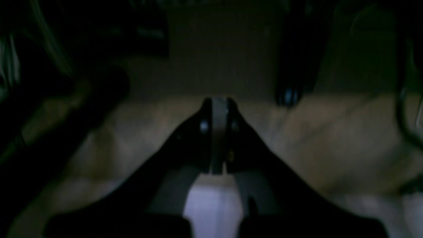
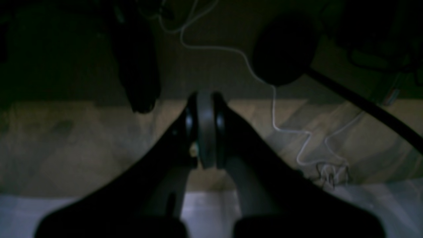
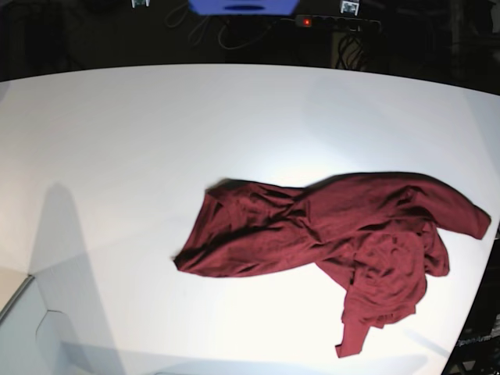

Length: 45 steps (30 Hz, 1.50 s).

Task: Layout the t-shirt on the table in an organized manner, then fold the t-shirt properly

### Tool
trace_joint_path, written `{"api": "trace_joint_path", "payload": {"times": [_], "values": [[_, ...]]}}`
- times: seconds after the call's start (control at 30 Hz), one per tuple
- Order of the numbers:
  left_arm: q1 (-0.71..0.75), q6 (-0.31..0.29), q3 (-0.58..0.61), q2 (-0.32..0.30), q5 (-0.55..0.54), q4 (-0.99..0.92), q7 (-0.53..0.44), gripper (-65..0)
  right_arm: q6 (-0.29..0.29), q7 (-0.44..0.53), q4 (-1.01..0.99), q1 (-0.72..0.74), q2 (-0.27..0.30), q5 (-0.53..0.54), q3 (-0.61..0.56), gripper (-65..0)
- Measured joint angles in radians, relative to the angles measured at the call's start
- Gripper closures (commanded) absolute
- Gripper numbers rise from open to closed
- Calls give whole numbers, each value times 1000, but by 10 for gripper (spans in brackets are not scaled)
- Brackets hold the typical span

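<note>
T-shirt [image 3: 336,238] crumpled on table [image 3: 156,156], base view only, wrist cams: left tool [image 1: 218,109], right tool [image 2: 205,105] both closed, empty

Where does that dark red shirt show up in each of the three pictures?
Base: the shirt lies crumpled, right of centre on the white table.
Left wrist: not in it.
Right wrist: not in it.
Shared landmark: the table, a pale strip along the bottom of both wrist views.

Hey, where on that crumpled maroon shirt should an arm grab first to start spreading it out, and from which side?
Probably the loose end of the t-shirt that trails toward the table's near edge: it is a narrow single strip lying apart from the bunched middle. Come straight down from above and pinch it, since the fabric lies flat on the tabletop.
</note>
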Motion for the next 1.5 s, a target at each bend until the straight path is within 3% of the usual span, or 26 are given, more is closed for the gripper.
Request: {"api": "trace_joint_path", "payload": {"times": [0.23, 0.43, 0.6, 0.73, 0.97, 1.2, 1.37, 1.5], "values": [[214, 9, -1, -107, -176, 366, 5, 0, 0, -2, 350, -193, 26, 0, 9, 0], [333, 5, -3, -172, -219, 643, -10, 0, 3, -2, 717, -375, 84, 2, 4, 0], [474, 2, -138, -150, -220, 825, 14, 0, 5, 2, 948, -462, 121, 3, 5, 0], [500, 0, -236, -116, -222, 956, 7, 0, 5, -14, 1055, -500, 132, 4, 10, 0], [510, -4, -306, -104, -223, 1105, 16, 0, 5, -23, 1183, -477, 132, 4, 6, 0], [393, -6, -407, -14, -225, 1141, 19, 0, 4, -19, 1218, -322, 97, 5, -35, 0], [329, -4, -438, 2, -224, 1145, 117, 0, 4, -217, 1220, -179, 22, 5, -47, 0], [241, -9, -462, 3, -225, 1144, 156, 0, 5, -425, 1220, -24, 22, 5, -126, 0]]}}
